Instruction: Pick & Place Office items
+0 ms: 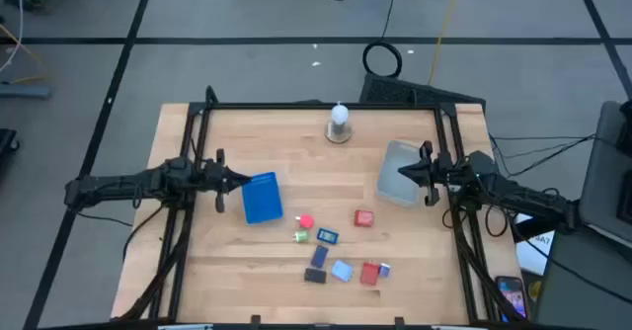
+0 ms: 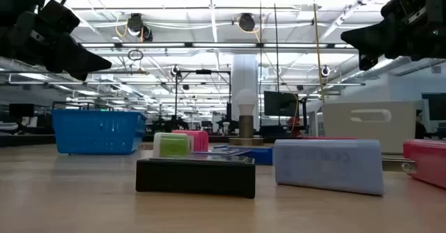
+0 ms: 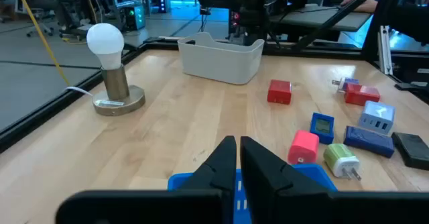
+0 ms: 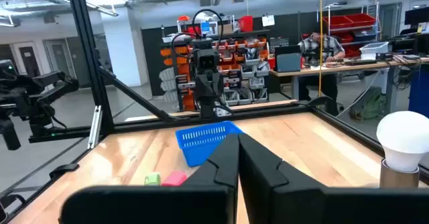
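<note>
The office items lie scattered on the wooden table's near middle. Among them are a pink piece (image 1: 304, 222), a green one (image 1: 300, 236), a red one (image 1: 363, 217), a dark blue one (image 1: 318, 257), a black one (image 1: 314, 276) and a light blue one (image 1: 342, 270). My left gripper (image 1: 237, 180) hovers shut at the left, just above the blue tray's (image 1: 262, 198) left edge; the tray's rim (image 3: 194, 181) shows below its fingers. My right gripper (image 1: 405, 172) hovers shut over the grey bin (image 1: 400, 172) at the right. Neither holds anything.
A white bulb lamp on a round base (image 1: 339, 123) stands at the far middle. Dark frame rails (image 1: 193, 162) run along both sides of the table. Bare wood lies between the tray, the bin and the items.
</note>
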